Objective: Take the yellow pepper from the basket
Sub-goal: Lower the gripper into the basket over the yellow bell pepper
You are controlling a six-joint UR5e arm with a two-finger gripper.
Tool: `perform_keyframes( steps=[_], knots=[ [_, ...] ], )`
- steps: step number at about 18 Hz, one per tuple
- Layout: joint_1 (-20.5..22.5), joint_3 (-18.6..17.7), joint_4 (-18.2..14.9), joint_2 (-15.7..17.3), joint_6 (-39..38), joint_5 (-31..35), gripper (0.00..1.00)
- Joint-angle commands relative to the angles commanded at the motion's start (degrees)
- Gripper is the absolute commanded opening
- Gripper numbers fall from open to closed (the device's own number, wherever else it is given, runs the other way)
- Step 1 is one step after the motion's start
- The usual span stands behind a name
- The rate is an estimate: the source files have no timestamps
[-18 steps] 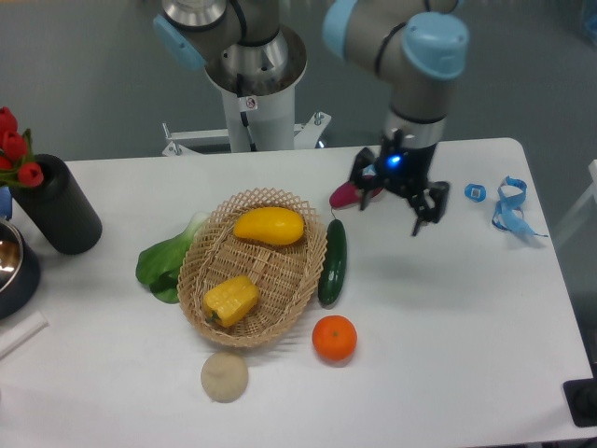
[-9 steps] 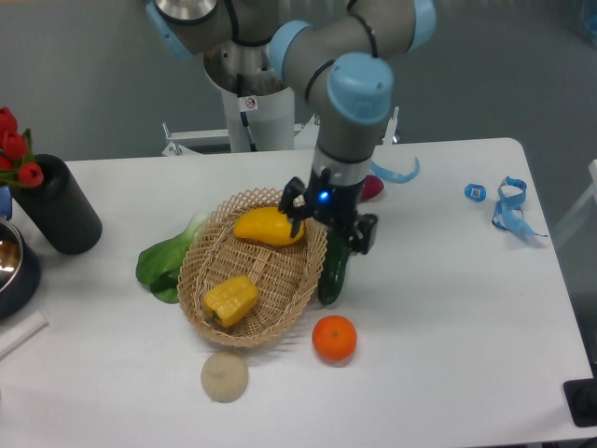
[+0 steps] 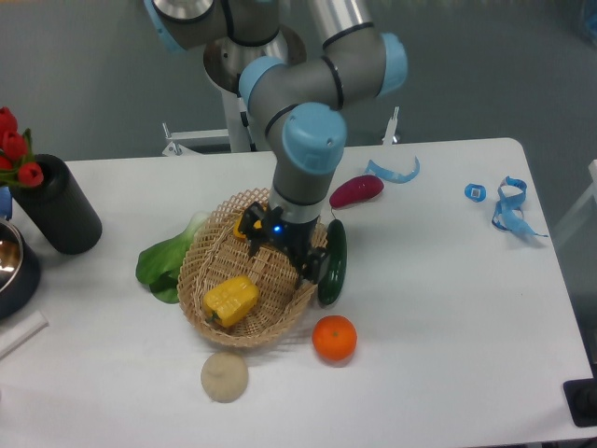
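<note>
The white counter (image 3: pixel 438 327) carries everything in view, and the UR5e arm (image 3: pixel 312 103) reaches down over its middle from the pedestal at the back. Below the arm lies the basket (image 3: pixel 201 308), an oval of tan woven wicker with an open-weave rim. To its left a leafy green vegetable (image 3: pixel 160 263) rests against the rim, and well apart at the far left stands a black cylindrical vase (image 3: pixel 63 207) holding red tulips (image 3: pixel 14 149), with a dark bowl (image 3: pixel 11 266) at the counter's edge just in front of it.

The end effector (image 3: pixel 278 250) hangs over the back half of the basket, its two dark fingers spread apart and holding nothing, a small blue light glowing at the wrist. It covers most of a smooth yellow fruit (image 3: pixel 248 224), of which only a sliver shows at the left of the fingers. The yellow pepper (image 3: pixel 230 300) lies in the front left part of the basket, clear of the fingers and untouched.

A dark green cucumber (image 3: pixel 332 262) lies along the basket's right rim. An orange (image 3: pixel 334 338) sits just in front of it, and a pale round object (image 3: pixel 224 377) lies in front of the basket. A reddish-purple vegetable (image 3: pixel 356 190) lies behind the cucumber, beside a curl of blue tape (image 3: pixel 394 171). More blue strap (image 3: pixel 511 207) and a small blue ring (image 3: pixel 475 192) lie at the far right.
</note>
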Motion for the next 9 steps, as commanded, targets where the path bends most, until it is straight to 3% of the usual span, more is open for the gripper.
perform_keyframes(
  steps=[4,9],
  knots=[
    [-1.14,0.88,1.24,-2.81,0.00,0.35,1.00],
    [-2.20,0.70,1.15,-3.96,-0.44,1.93,1.00]
  ],
)
